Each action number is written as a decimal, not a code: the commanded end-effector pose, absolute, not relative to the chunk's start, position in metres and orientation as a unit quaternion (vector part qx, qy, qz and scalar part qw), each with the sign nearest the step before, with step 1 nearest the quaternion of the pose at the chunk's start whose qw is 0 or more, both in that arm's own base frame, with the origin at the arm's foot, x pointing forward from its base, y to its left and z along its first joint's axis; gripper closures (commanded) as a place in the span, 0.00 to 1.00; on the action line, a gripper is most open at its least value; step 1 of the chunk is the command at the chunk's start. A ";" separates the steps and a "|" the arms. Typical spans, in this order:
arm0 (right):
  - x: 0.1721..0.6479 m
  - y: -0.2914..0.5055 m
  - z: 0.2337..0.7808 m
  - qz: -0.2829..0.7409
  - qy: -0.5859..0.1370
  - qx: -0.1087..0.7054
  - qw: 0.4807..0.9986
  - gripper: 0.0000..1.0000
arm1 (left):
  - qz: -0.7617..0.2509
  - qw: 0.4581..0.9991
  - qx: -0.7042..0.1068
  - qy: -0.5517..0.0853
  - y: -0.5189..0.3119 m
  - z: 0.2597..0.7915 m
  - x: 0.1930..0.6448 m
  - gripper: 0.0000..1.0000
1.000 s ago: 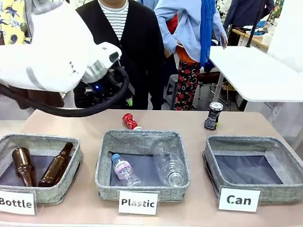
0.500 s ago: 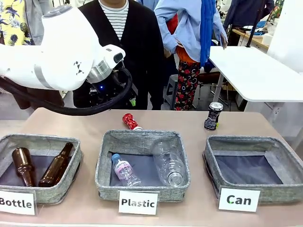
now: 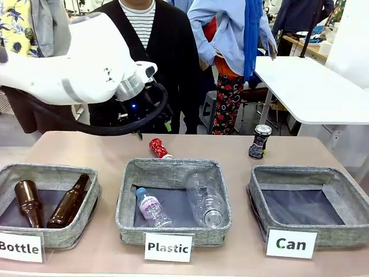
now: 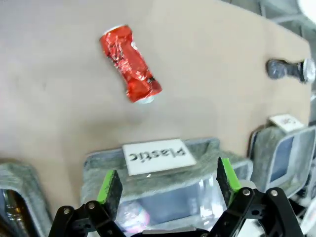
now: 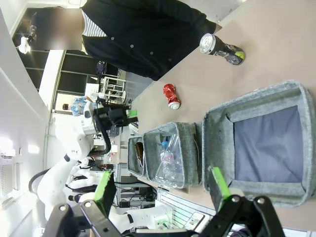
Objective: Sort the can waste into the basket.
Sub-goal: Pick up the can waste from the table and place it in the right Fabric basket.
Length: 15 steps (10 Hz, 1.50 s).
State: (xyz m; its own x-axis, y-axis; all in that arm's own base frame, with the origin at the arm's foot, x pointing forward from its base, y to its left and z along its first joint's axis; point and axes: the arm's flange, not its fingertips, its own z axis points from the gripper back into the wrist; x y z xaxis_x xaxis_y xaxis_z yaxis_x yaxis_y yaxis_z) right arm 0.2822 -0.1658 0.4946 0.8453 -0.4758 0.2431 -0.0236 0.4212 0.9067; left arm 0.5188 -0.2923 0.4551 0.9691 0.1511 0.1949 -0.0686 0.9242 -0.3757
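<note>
Front view: 2 cans on beige tabletop [image 3: 207, 145]. Red can [image 3: 159, 148] well left of Can basket [image 3: 340, 234], dark can [image 3: 259, 141] just behind it. 3 baskets total. Left tool [image 4: 168, 177], right tool [image 5: 162, 182]: jaws wide, nothing held. People [image 3: 150, 52] standing beyond.

the crushed red can [image 3: 159, 148] lies on its side on the table [image 3: 230, 147], shiny and badly creased. it rests just behind the far rim of the plastic basket [image 3: 173, 166]. from my left wrist i see it [image 4: 131, 63] slanted. the dark patterned can [image 3: 259, 141] stands upright with its silver rim on top, close behind the far left corner of the can basket [image 3: 300, 171]. that basket, on my right, is grey woven fabric and rectangular, with its dark flat lining bare. a white sign [image 3: 291, 243] reading "can" stands at its near wall.
</note>
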 end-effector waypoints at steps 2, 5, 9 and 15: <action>0.285 -0.166 0.496 -0.130 -0.255 0.527 0.800 0.00 | 0.136 0.968 -0.190 -0.091 -0.339 0.444 0.563 0.00; 0.285 -0.166 0.496 -0.130 -0.255 0.527 0.800 0.00 | 0.182 0.970 -0.126 -0.101 -0.358 0.410 0.578 0.00; 0.285 -0.166 0.496 -0.130 -0.255 0.527 0.800 0.00 | 0.221 0.962 -0.103 -0.123 -0.365 0.384 0.585 0.00; 0.285 -0.166 0.496 -0.130 -0.255 0.527 0.800 0.00 | 0.212 0.969 -0.055 -0.117 -0.366 0.367 0.592 0.00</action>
State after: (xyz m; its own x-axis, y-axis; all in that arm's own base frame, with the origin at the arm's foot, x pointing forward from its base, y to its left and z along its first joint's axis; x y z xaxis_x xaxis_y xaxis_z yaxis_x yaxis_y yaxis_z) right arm 0.2821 -0.1658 0.4946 0.8452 -0.4758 0.2433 -0.0238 0.4213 0.9066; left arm 0.5879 -0.3641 0.3655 0.8854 0.4320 0.1715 -0.3973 0.8950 -0.2028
